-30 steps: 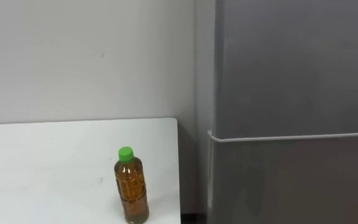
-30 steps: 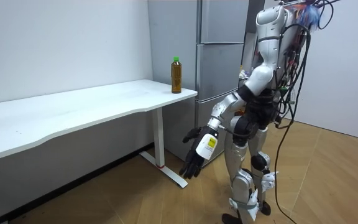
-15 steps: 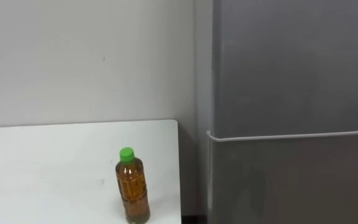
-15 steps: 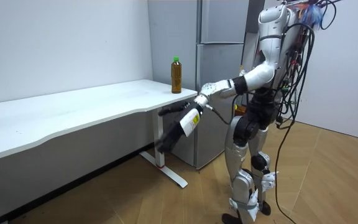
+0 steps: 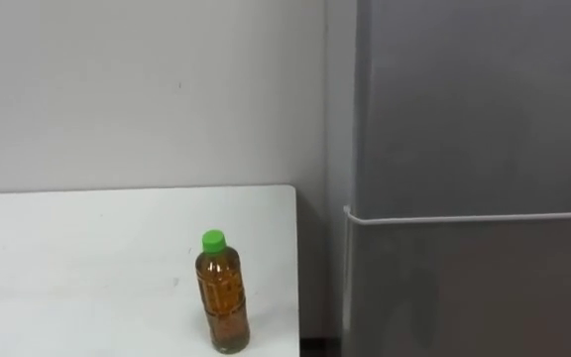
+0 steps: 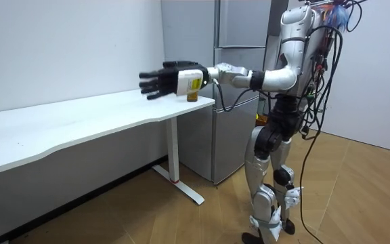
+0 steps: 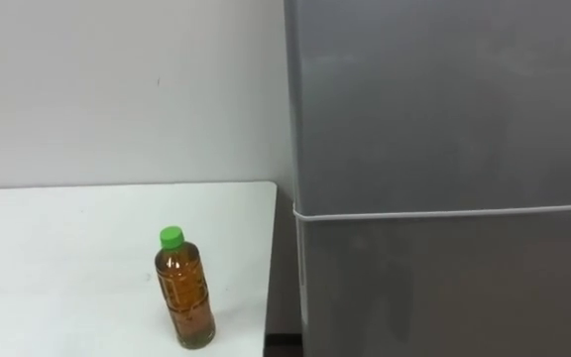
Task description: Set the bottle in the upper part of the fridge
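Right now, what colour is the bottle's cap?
Bright green: the cap tops the bottle of amber liquid, clearest in the left eye view.

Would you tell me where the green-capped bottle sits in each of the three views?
Left eye view: the bottle stands lower centre, near the table's right edge.
Right eye view: bottle left of centre, low.
Room view: bottle upper centre, mostly hidden behind the left hand.
Shared landmark: the table end beside the fridge.

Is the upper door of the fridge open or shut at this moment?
Shut. The upper fridge door lies flush with the lower door along their seam, and nothing of the inside shows.
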### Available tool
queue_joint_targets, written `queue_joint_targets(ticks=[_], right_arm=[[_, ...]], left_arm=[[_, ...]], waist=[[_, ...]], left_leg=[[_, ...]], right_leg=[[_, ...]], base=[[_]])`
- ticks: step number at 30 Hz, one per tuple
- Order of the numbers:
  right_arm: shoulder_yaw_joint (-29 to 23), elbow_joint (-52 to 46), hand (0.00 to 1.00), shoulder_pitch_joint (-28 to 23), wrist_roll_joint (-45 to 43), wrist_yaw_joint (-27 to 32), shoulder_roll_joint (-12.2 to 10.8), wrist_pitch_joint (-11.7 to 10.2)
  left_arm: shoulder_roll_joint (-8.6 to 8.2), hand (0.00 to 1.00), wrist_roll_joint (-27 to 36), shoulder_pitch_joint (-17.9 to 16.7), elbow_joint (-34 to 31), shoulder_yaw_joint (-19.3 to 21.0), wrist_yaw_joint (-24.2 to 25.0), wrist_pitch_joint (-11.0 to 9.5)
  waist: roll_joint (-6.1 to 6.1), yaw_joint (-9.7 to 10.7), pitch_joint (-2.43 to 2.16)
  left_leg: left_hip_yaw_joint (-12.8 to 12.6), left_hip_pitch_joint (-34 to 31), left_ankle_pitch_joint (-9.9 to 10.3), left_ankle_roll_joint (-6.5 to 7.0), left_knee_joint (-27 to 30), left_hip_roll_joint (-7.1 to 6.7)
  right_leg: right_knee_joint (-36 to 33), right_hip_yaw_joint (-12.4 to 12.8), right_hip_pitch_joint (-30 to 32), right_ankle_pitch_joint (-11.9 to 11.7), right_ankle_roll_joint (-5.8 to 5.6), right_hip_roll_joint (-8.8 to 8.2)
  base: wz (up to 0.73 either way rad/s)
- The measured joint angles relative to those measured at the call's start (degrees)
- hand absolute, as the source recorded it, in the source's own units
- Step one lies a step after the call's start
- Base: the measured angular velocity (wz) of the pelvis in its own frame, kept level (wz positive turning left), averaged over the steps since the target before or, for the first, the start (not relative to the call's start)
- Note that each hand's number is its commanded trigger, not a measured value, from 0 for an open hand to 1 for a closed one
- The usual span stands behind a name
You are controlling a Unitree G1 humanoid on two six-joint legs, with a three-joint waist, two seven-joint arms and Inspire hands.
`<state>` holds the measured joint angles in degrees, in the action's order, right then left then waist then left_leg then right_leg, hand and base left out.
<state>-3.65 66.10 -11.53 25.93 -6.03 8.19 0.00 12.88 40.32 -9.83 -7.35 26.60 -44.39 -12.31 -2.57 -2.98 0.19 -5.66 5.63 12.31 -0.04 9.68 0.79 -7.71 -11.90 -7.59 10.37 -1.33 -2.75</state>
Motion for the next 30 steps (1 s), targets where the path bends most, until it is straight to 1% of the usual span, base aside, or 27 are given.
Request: queue_joint_targets(ticks=[1, 4, 6, 10, 12, 13, 14, 18, 20, 22, 24, 26, 28, 29, 30], right_arm=[[0.00, 0.02, 0.00, -0.03, 0.02, -0.01, -0.01, 0.06], [0.01, -0.05, 0.00, -0.22, -0.06, -0.08, -0.10, 0.08], [0.00, -0.07, 0.00, -0.10, -0.55, -0.16, -0.12, 0.09], [-0.10, -1.71, 0.00, -0.60, -1.65, 0.01, -0.11, 0.64], [-0.16, -1.82, 0.00, -0.79, -1.76, 0.02, 0.02, 0.88], [-0.17, -1.85, 0.00, -0.78, -1.77, 0.02, 0.02, 0.87], [-0.17, -1.86, 0.00, -0.76, -1.77, -0.04, 0.00, 0.86], [-0.69, -1.66, 0.00, -0.34, -2.05, -0.48, -0.02, 0.92], [-1.08, -1.83, 0.00, -0.26, -2.54, -1.04, -0.06, 1.31], [-1.79, -1.81, 0.00, 0.00, -3.01, -1.81, -0.38, 1.36], [-2.30, -1.80, 0.00, 0.01, -2.97, -2.18, -0.95, 1.37], [-2.25, -1.79, 0.00, 0.16, -2.96, -2.31, -0.99, 1.40], [-2.21, -1.78, 0.00, 0.34, -2.97, -2.32, -1.13, 1.49], [-2.22, -1.74, 0.00, 0.34, -2.96, -2.32, -1.13, 1.52], [-2.25, -1.72, 0.00, 0.53, -2.98, -2.32, -1.13, 1.79]], left_arm=[[0.00, 0.00, -0.18, 0.56, -0.41, 0.20, 0.17, 0.21], [0.04, 0.00, -1.31, 4.14, -3.08, 0.27, 0.91, 2.06], [0.04, 0.00, -2.16, 5.40, -4.21, 0.27, 1.51, 2.50], [0.06, 0.00, -2.17, 6.20, -8.61, 0.28, 2.35, 3.60], [0.06, 0.00, -2.36, 6.56, -9.13, 0.26, 2.67, 3.77], [0.06, 0.00, -2.37, 6.95, -9.12, 0.25, 2.76, 4.08], [0.06, 0.00, -2.55, 7.98, -9.13, 0.24, 3.16, 4.84], [0.06, 0.00, -4.13, 10.52, -9.19, 0.09, 7.07, 5.97], [0.06, 0.00, -4.14, 11.72, -9.85, 0.06, 8.64, 6.74], [0.06, 0.00, -4.56, 13.16, -11.58, 0.03, 10.65, 7.73], [0.06, 0.00, -5.68, 14.41, -12.21, -0.15, 12.59, 7.93], [0.06, 0.00, -6.29, 15.82, -12.55, -1.33, 13.92, 8.34], [0.06, 0.00, -6.45, 17.88, -12.69, -2.85, 16.25, 9.46], [0.05, 0.00, -6.79, 18.42, -12.69, -3.15, 16.59, 9.84], [0.06, 0.00, -7.53, 19.11, -12.69, -3.40, 17.64, 10.14]], waist=[[0.02, -0.05, 0.01], [0.13, -0.16, 0.08], [0.03, -0.05, 0.09], [-0.50, 0.50, 0.14], [-0.86, 1.15, 0.21], [-0.95, 1.21, 0.20], [-1.04, 1.25, 0.18], [-1.20, 1.66, 0.21], [-1.23, 1.88, 0.21], [-0.92, 2.68, 0.27], [-0.66, 3.04, 0.29], [-0.50, 3.34, 0.35], [-0.33, 3.45, 0.38], [-0.33, 3.53, 0.37], [-0.34, 4.04, 0.37]], left_leg=[[0.10, 0.01, 0.00, 0.00, 0.02, -0.02], [0.36, 0.03, -0.01, 0.01, 0.25, -0.06], [0.36, 0.02, 0.00, 0.01, 0.24, -0.06], [0.35, -0.30, 0.01, 0.01, -0.08, -0.06], [0.33, -0.02, 0.01, 0.01, -0.07, -0.06], [0.32, 0.00, 0.01, 0.01, -0.06, -0.05], [0.32, 0.00, 0.01, 0.01, -0.01, -0.03], [0.22, 0.05, 0.01, 0.01, 0.03, -0.03], [0.19, 0.05, 0.01, 0.01, 0.02, -0.03], [0.24, 0.10, 0.00, 0.02, 0.05, -0.03], [0.24, 0.15, -0.01, 0.02, 0.19, -0.04], [0.27, 0.05, 0.00, 0.02, 0.42, -0.11], [0.27, -0.02, 0.00, 0.02, 0.63, -0.11], [0.27, -0.02, 0.00, 0.03, 0.67, -0.11], [0.27, -0.03, 0.00, 0.03, 0.68, -0.11]], right_leg=[[0.00, -0.02, -0.10, 0.00, 0.00, 0.00], [-0.02, -0.12, -0.15, 0.00, 0.00, -0.03], [-0.01, -0.09, 0.03, 0.00, 0.00, -0.03], [-0.06, 0.18, 0.15, 0.00, 0.00, 0.02], [-0.08, 0.23, 0.13, 0.00, 0.00, 0.02], [-0.09, 0.22, 0.11, 0.00, 0.00, 0.02], [-0.14, 0.20, 0.14, 0.00, 0.00, 0.03], [-0.11, 0.29, 0.22, 0.00, 0.00, 0.03], [-0.13, 0.33, 0.19, 0.00, 0.00, 0.04], [-0.13, 0.41, -0.01, 0.00, 0.00, 0.05], [-0.12, 0.55, -0.15, 0.00, 0.00, 0.07], [-0.13, 0.53, -0.14, 0.00, 0.00, -0.02], [-0.17, 0.61, -0.06, -0.01, 0.00, -0.03], [-0.20, 0.62, -0.07, -0.01, 0.00, -0.03], [-0.24, 0.64, -0.08, -0.01, 0.00, -0.03]], base=[[0.05], [0.02], [0.00], [-0.03], [0.00], [0.00], [0.00], [0.00], [0.00], [0.00], [0.00], [0.00], [0.00], [0.00], [0.00]])
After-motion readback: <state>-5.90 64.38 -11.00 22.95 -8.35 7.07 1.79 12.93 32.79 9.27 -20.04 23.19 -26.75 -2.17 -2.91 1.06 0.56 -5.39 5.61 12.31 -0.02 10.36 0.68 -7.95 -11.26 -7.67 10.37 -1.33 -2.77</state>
